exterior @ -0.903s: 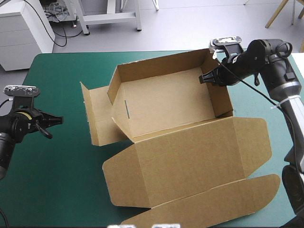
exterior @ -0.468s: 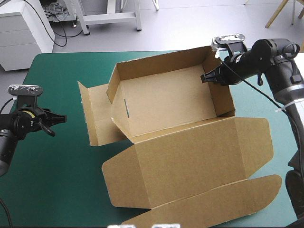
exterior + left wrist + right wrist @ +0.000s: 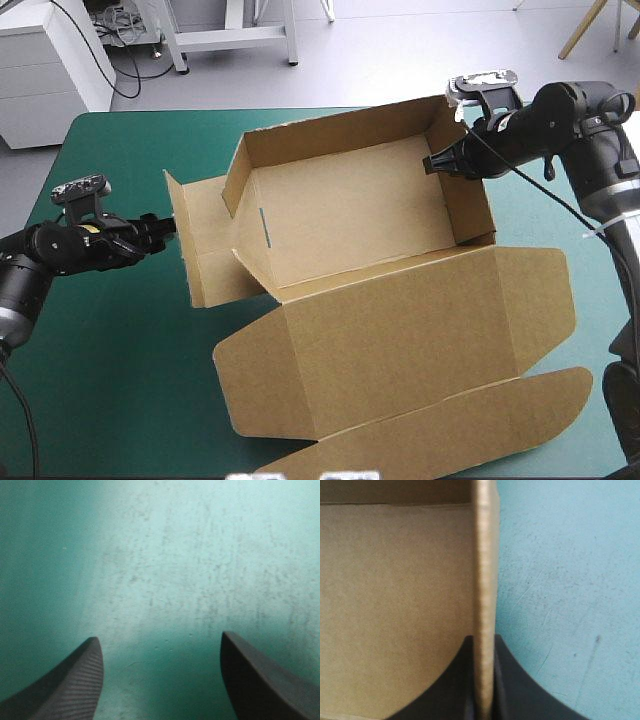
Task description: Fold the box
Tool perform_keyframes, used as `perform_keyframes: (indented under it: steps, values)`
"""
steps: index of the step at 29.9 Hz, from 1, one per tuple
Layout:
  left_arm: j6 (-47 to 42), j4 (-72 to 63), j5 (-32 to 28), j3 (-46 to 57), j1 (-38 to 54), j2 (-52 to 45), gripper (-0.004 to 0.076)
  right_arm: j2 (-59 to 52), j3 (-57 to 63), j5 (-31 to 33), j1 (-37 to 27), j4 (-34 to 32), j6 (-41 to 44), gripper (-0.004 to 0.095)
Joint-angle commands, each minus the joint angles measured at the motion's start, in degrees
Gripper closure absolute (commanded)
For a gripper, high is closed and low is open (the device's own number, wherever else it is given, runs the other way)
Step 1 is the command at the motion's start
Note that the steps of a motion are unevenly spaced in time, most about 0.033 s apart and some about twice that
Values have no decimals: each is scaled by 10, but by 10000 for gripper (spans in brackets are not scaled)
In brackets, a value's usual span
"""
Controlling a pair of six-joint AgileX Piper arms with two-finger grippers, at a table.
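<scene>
Table [image 3: 110, 400]: teal-green cover, the box on its middle.
Box [image 3: 350, 215]: brown open tray, walls raised, from centre toward 12 o'clock.
Lid [image 3: 400, 340]: flat on the cover, spreading toward 6 o'clock.
Side flap [image 3: 200, 250]: at the tray's 9 o'clock, leaning outward.
Right gripper [image 3: 432, 165]: at 2 o'clock, black fingers pinching the tray's right wall, one inside, one outside.
Left gripper [image 3: 165, 228]: at 9 o'clock, fingers spread over bare cover, just beside the side flap.

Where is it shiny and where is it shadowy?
Left wrist view: pale sheen on the teal-green cover ahead of the left gripper, dimmer to one side. High view: inside the box the end walls are darker than the floor. Right wrist view: cover evenly lit beside the right gripper.
</scene>
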Motion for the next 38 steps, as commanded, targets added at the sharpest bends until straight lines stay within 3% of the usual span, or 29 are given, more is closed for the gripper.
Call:
perform_keyframes:
  steps: [1,10,15,29,38]
  values:
    - [53,-103,-24,-16,0,-10,266,-30,-16,-22,0,26,0,928]
    - [258,-293,63,-16,0,-9,298,-14,-16,-46,0,67,-8,927]
    - [312,-369,105,-16,0,-9,298,8,-16,-59,0,79,-16,927]
    - [327,-386,175,-17,0,-13,309,90,-16,-64,1,105,-4,927]
    - [334,-432,200,-17,0,-13,309,131,-16,-101,59,108,0,927]
